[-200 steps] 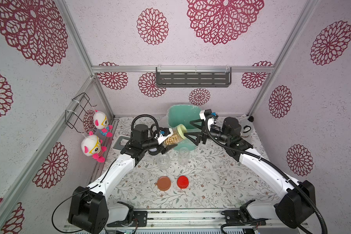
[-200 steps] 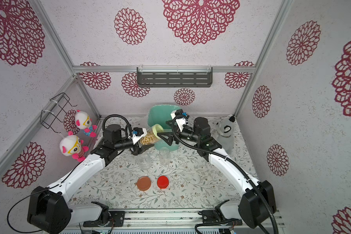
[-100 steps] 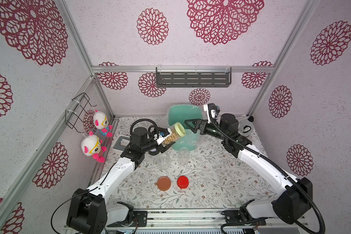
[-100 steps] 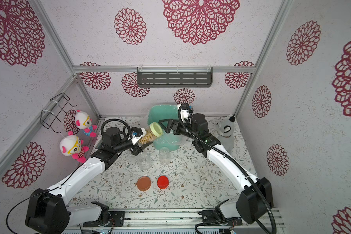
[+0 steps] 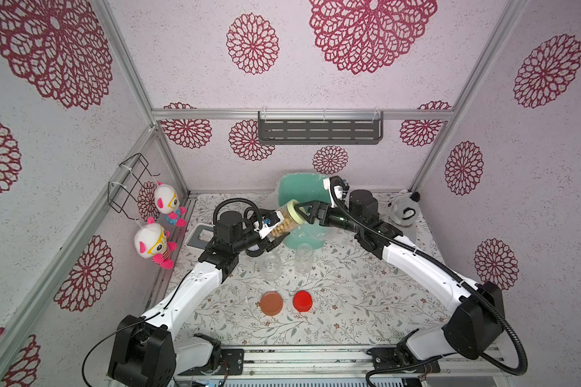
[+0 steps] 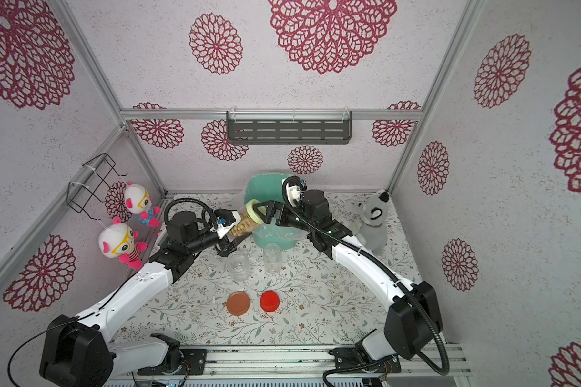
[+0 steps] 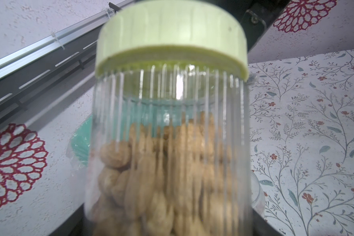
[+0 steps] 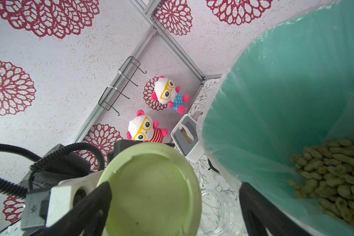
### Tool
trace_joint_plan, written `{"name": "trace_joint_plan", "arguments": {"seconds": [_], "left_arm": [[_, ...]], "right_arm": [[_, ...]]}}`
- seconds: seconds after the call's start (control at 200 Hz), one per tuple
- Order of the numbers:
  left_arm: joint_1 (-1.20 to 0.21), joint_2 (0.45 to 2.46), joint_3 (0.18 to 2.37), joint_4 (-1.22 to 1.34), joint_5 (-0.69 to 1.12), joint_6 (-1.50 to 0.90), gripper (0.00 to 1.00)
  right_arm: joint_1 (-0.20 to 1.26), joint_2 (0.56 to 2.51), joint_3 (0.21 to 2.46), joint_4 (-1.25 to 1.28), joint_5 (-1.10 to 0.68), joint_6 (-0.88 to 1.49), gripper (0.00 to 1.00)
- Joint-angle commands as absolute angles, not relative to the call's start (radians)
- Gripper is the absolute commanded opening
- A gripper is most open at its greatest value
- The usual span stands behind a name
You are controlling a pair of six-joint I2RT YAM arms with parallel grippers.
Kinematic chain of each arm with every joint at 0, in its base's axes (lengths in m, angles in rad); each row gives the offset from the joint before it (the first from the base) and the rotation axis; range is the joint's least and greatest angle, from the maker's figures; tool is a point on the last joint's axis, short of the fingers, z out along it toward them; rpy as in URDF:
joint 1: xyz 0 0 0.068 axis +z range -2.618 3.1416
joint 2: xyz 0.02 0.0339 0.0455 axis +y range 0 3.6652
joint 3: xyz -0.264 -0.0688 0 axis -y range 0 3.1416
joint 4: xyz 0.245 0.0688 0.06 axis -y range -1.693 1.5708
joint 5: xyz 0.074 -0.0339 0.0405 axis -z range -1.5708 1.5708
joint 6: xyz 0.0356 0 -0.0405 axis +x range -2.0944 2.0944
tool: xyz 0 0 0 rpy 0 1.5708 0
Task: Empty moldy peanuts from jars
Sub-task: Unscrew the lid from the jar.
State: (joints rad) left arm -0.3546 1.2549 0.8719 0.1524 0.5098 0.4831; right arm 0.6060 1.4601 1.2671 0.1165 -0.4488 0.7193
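A clear ribbed jar (image 5: 282, 223) (image 6: 243, 226) (image 7: 172, 126) of tan peanuts (image 7: 161, 173) hangs tilted above the table, in front of the teal bin (image 5: 299, 187) (image 8: 284, 92). My left gripper (image 5: 273, 232) is shut on its body. Its pale yellow-green lid (image 5: 296, 214) (image 6: 256, 210) (image 7: 172, 36) (image 8: 151, 183) is on. My right gripper (image 5: 303, 214) (image 8: 178, 204) is open and straddles the lid; one finger overlaps the rim, the other stands apart. Two empty jars (image 5: 270, 266) (image 5: 304, 258) stand upright without lids. Peanuts (image 8: 335, 173) lie in the bin.
A brown-orange lid (image 5: 271, 302) and a red lid (image 5: 303, 300) lie near the front. A white box (image 5: 200, 234) sits at the left, a grey plush (image 5: 401, 211) at the back right. Two plush toys (image 5: 153, 244) hang on the left wall.
My right gripper has turned and closed in on the lid, which its open fingers now straddle. The held jar has barely moved.
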Motion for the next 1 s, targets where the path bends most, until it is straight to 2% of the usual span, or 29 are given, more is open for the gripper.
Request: {"name": "trace_joint_plan", "arguments": {"seconds": [0.0, 0.335, 0.996], "left_arm": [[-0.362, 1.218, 0.881, 0.258, 0.52, 0.485, 0.0], [-0.362, 1.22, 0.881, 0.253, 0.523, 0.487, 0.0], [-0.362, 1.227, 0.884, 0.244, 0.529, 0.489, 0.0]], "right_arm": [[0.617, 1.441, 1.294, 0.189, -0.453, 0.734, 0.99], [0.615, 1.394, 1.223, 0.289, -0.405, 0.751, 0.99], [0.62, 1.462, 1.279, 0.195, -0.507, 0.723, 0.99]]}}
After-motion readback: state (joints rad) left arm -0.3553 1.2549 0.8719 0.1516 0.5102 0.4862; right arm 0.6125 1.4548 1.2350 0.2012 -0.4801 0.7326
